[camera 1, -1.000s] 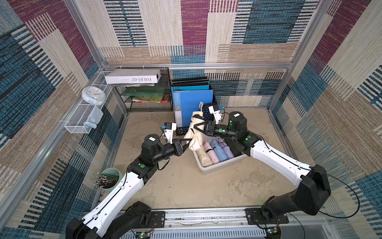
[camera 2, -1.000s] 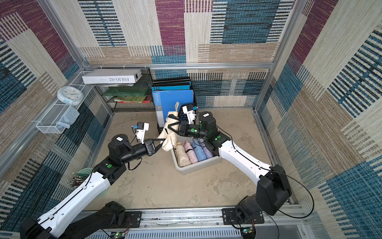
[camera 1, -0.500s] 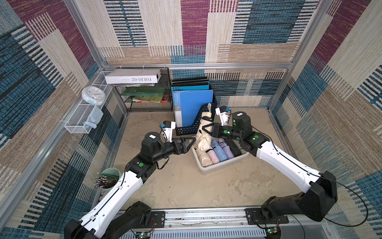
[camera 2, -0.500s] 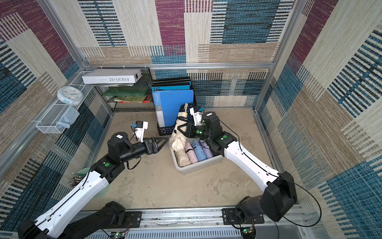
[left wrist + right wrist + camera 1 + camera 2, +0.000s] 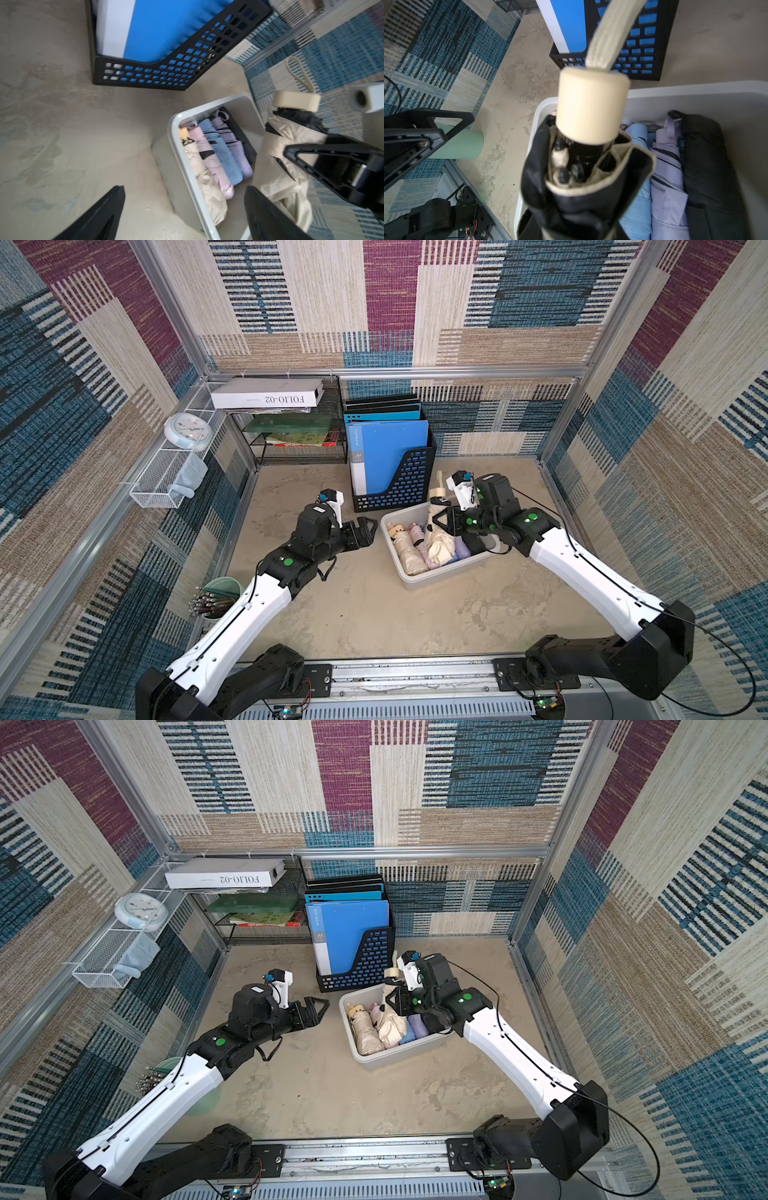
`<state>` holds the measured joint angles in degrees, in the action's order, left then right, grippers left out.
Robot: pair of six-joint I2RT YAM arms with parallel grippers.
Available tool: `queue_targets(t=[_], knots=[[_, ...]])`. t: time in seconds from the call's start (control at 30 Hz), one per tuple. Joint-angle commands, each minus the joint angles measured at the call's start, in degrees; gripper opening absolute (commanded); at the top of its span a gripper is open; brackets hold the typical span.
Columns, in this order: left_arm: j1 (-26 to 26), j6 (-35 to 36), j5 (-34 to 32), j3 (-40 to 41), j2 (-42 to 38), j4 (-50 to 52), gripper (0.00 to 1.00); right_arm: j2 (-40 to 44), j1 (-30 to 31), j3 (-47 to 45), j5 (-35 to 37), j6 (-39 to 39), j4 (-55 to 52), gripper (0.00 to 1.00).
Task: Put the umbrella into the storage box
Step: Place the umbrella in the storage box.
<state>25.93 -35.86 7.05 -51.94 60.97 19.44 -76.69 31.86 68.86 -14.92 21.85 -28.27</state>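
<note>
Plainly, the right gripper [image 5: 441,523] is clamped across the upper half of the cream umbrella [image 5: 440,545], holding it on a slant over the storage box [image 5: 438,576]. The canopy end points down into the tub and the round handle [image 5: 591,108] points up toward the black file holder [image 5: 401,489]. That tilt looks chosen so the umbrella can slide in lengthwise beside the folded umbrellas [image 5: 218,158], which lie in a row of beige, pink, blue, lilac and black. Whether its lower end already rests on that row cannot be told. The wrist strap [image 5: 610,31] sticks out past the handle, clear of the jaws. The left gripper [image 5: 371,531] hovers just beside the box's near wall with its jaws spread wide and nothing between them. It seems parked there to stay out of the way while remaining close enough to help. As for writing, the white carton [image 5: 266,394] on the wire shelf reads "FOLIO-02", upside down from here. The blue folder's [image 5: 390,448] spine carries small print too fine to read.
</note>
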Motion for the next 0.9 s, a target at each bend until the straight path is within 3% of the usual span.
queue_targets(t=[0.0, 0.4, 0.53, 0.63, 0.73, 0.87], knots=[[-0.1, -1.5, -7.5, -0.6, 1.2, 6.6, 0.93, -2.7, 0.9, 1.6, -5.0, -0.5, -0.4, 0.18], [-0.3, -7.1, -17.1, 0.3, 1.0, 13.1, 0.92, -14.1, 3.3, 6.0, -14.1, -4.0, -4.1, 0.2], [-0.4, -7.8, -16.3, 0.6, 1.1, 12.3, 0.92, -15.8, 3.5, 5.2, -16.2, -4.2, -4.3, 0.23], [-0.4, -7.0, -9.7, 0.5, 1.6, 8.5, 0.91, -16.3, 4.0, 4.3, -17.2, -4.4, -3.4, 0.29], [0.1, -9.2, -3.9, -0.2, 2.7, 5.6, 0.9, -16.9, 4.8, 4.2, -18.2, -5.1, -3.0, 0.45], [3.3, -13.6, -2.8, -0.5, 3.4, 3.5, 0.91, -15.8, 5.1, 4.1, -15.5, -5.2, -1.1, 0.62]])
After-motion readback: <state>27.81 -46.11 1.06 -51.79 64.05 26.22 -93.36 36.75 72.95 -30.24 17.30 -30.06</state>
